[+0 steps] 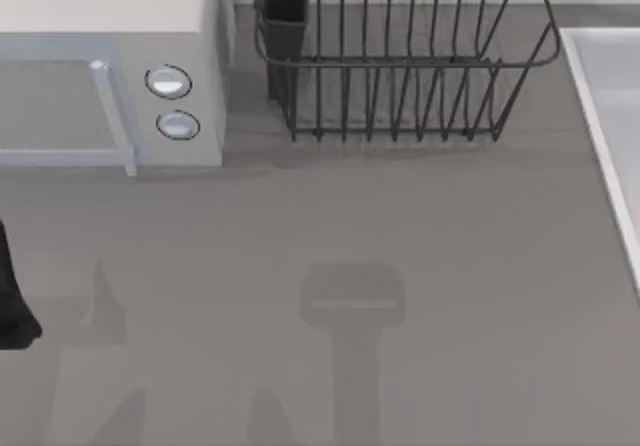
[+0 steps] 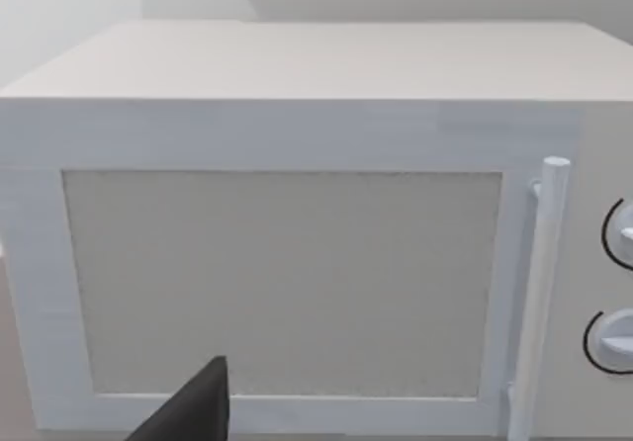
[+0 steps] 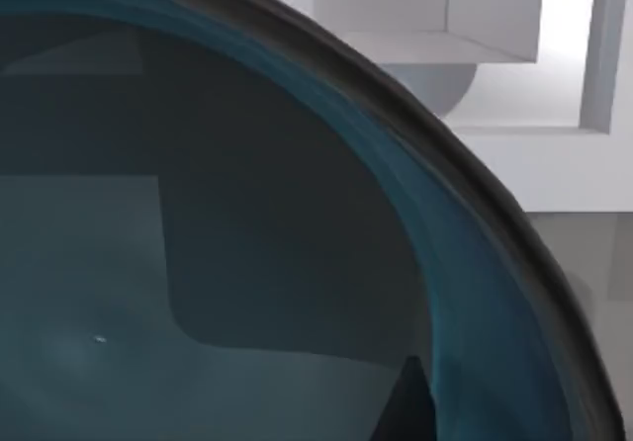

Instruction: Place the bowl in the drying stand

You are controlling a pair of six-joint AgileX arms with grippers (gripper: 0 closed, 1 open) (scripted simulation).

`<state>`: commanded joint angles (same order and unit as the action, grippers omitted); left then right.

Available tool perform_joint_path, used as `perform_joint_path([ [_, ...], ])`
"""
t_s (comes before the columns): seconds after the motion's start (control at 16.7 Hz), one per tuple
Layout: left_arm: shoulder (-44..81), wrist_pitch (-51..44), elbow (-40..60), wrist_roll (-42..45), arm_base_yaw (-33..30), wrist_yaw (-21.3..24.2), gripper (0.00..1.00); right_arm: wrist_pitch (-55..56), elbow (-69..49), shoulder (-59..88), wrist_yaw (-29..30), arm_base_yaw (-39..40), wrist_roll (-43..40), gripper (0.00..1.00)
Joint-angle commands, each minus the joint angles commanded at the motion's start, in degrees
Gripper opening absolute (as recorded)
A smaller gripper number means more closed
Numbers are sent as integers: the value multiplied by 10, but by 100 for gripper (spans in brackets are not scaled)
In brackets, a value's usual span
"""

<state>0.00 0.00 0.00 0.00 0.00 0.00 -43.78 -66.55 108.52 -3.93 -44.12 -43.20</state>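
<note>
Bowl (image 3: 198,263): dark teal inside, dark rim, right up against your right wrist camera. A dark claw fingertip (image 3: 406,406) sits at its inner wall; I can't tell if the right claw is clamped on it.
Drying stand (image 1: 400,61): dark wire rack at the table's (image 1: 400,236) far edge, utensil cup (image 1: 284,11) at its left corner.
Microwave (image 1: 110,66): white, two round knobs, just left of the stand.
Left claw (image 2: 193,411): faces the microwave door; can't tell whether it's open or closed.
Writing: none you could read anywhere.
</note>
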Motion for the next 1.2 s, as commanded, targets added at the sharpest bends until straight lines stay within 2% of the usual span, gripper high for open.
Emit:
perform_joint_path([
  [0.18, 0, 0, 0, 0, 0, 0, 100, 0, 0, 0, 0, 0, 0, 2],
  [0.24, 0, 0, 0, 0, 0, 0, 100, 0, 0, 0, 0, 0, 0, 0],
  [0.84, 0, 0, 0, 0, 0, 0, 100, -8, -8, -1, 0, -2, 0, 0],
  [1.02, 0, 0, 0, 0, 0, 0, 100, -66, -65, -2, 0, -7, -2, 0],
  [1.2, 0, 0, 0, 0, 0, 0, 100, -178, -166, -7, 0, -9, -5, 0],
])
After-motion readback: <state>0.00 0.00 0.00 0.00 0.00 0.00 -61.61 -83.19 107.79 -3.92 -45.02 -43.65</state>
